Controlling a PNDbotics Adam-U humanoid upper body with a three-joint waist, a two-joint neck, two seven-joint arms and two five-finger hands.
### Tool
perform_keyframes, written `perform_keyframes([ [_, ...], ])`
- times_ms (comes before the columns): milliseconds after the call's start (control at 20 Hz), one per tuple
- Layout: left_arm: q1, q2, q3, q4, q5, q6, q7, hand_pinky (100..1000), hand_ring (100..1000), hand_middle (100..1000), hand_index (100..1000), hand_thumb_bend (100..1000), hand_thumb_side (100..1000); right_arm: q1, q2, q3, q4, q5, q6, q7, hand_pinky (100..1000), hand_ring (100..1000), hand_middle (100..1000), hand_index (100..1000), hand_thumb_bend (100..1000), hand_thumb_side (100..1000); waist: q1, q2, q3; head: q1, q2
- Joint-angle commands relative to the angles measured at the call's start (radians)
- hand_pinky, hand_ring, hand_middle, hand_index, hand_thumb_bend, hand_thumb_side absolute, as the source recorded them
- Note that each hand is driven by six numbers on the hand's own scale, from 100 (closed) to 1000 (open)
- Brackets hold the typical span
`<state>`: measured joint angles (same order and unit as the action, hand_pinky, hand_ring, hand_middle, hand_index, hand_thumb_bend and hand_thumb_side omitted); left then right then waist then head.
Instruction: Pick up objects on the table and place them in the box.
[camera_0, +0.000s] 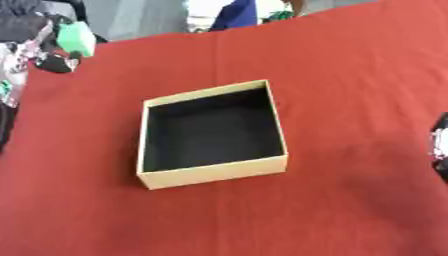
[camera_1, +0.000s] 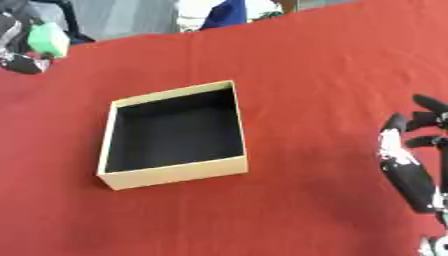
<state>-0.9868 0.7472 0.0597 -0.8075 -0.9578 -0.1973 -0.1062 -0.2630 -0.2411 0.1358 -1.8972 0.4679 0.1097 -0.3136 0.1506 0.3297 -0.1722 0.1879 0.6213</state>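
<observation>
1. The box (camera_0: 213, 172) is a shallow, open-topped square carton with pale tan outer walls and thin tan rims.
2. Its inside is black, floor and inner walls alike, and nothing lies in it.
3. It sits flat on the red-covered desk (camera_0: 350, 75), about mid-surface, turned slightly so its near wall slants up toward the right.
4. A green, blocky object (camera_1: 48, 40) shows at the far left edge of the desk, well apart from the box; a robot hand (camera_1: 19, 62) is at it, details unclear.
</observation>
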Motion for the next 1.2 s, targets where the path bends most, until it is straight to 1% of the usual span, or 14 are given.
perform_keyframes([
  [50, 0.000, 0.049, -0.052, -0.100, 0.052, -0.053, -0.021, 703, 600, 527, 729, 101, 100, -0.006, -0.010, -0.004, -0.010, 0.010, -0.002, 0.006, 526, 776, 498, 829, 100, 517, -0.009, -0.029, 0.003, -0.007, -0.015],
  [250, 0.017, 0.042, -0.153, -0.205, 0.116, -0.118, -0.022, 707, 608, 535, 733, 104, 100, -0.009, -0.009, -0.002, -0.009, 0.012, -0.003, 0.010, 526, 776, 499, 829, 100, 513, -0.013, -0.035, -0.001, -0.012, -0.025],
  [500, 0.022, 0.020, -0.287, -0.340, 0.199, -0.201, -0.067, 705, 612, 538, 735, 104, 100, -0.013, -0.008, 0.002, -0.011, 0.012, -0.004, 0.015, 527, 776, 499, 830, 100, 511, -0.016, -0.035, -0.005, -0.015, -0.032],
  [700, 0.031, 0.019, -0.392, -0.451, 0.266, -0.269, -0.082, 705, 615, 542, 736, 105, 100, -0.013, -0.007, 0.002, -0.011, 0.011, -0.003, 0.016, 527, 777, 499, 830, 100, 512, -0.019, -0.033, 0.000, -0.022, -0.034],
  [800, 0.044, 0.020, -0.411, -0.508, 0.291, -0.304, -0.092, 703, 614, 541, 735, 103, 100, -0.014, -0.006, 0.001, -0.011, 0.012, -0.003, 0.015, 527, 777, 499, 830, 100, 511, -0.020, -0.032, 0.002, -0.027, -0.036],
  [1000, 0.090, 0.030, -0.415, -0.614, 0.307, -0.367, -0.146, 702, 615, 543, 736, 111, 100, -0.016, -0.006, 0.001, -0.011, 0.012, -0.002, 0.015, 527, 777, 500, 830, 100, 510, -0.022, -0.029, 0.002, -0.033, -0.042],
  [1100, 0.111, 0.034, -0.427, -0.672, 0.305, -0.368, -0.181, 699, 615, 543, 736, 113, 100, -0.018, -0.006, 0.002, -0.012, 0.012, -0.003, 0.016, 527, 777, 500, 830, 100, 509, -0.022, -0.028, 0.000, -0.035, -0.045],
  [1200, 0.130, 0.036, -0.444, -0.725, 0.314, -0.346, -0.214, 698, 616, 544, 736, 113, 100, -0.020, -0.006, 0.003, -0.012, 0.012, -0.003, 0.017, 527, 777, 500, 830, 100, 509, -0.023, -0.027, -0.001, -0.036, -0.048],
])
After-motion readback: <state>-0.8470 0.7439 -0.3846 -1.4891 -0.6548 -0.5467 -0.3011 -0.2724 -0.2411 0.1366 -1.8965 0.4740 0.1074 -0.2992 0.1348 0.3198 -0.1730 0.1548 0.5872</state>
